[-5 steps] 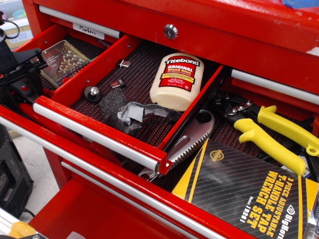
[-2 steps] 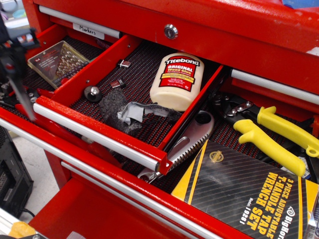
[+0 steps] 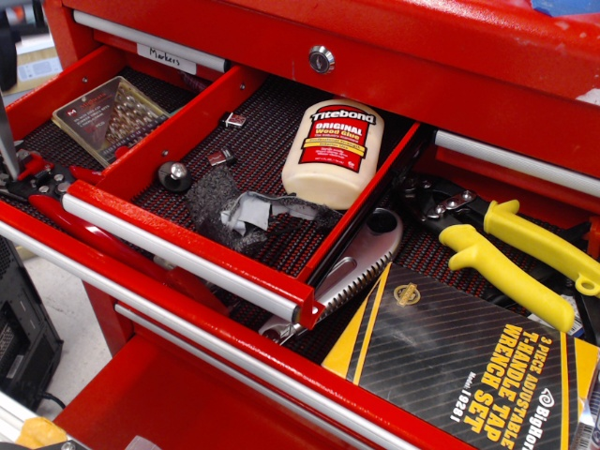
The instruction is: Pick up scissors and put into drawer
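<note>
Only a thin dark grey blade of the scissors shows, hanging point down at the far left edge over the left drawer. The orange handles are out of view. A dark piece of my gripper shows just above the blade at the frame's edge. Its fingers are cut off by the edge. The blade hangs in the air under it, so it is held. The inner drawer in the middle stands open.
Red-handled pliers and a clear bit case lie in the left drawer. The inner drawer holds a glue bottle, a grey cloth and small parts. A folding saw, yellow-handled snips and a wrench set box lie to the right.
My gripper rose out of the left drawer with the blade hanging below it, then moved left, almost out of the frame. The red-handled pliers are uncovered.
</note>
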Robot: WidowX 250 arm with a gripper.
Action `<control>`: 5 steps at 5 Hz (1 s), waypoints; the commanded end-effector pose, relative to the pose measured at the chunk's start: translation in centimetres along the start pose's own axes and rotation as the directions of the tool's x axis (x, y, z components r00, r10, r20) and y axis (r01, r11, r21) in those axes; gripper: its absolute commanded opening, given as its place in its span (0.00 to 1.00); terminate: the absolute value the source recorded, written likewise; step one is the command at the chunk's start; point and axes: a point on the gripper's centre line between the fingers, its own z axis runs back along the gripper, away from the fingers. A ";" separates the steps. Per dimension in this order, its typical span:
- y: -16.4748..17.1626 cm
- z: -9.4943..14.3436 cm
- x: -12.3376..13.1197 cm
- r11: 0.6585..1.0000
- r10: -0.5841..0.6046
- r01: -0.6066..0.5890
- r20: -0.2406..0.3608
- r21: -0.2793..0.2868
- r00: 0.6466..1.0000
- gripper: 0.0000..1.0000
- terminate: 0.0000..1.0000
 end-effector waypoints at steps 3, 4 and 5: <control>-9.0 11.6 -10.0 0.895 0.446 -0.446 -0.085 0.022 0.891 0.00 0.00; -12.7 10.8 -13.8 0.865 0.496 -0.500 -0.074 -0.039 0.865 0.00 0.00; -15.0 9.6 -17.1 0.839 0.512 -0.529 -0.143 -0.131 0.847 0.00 1.00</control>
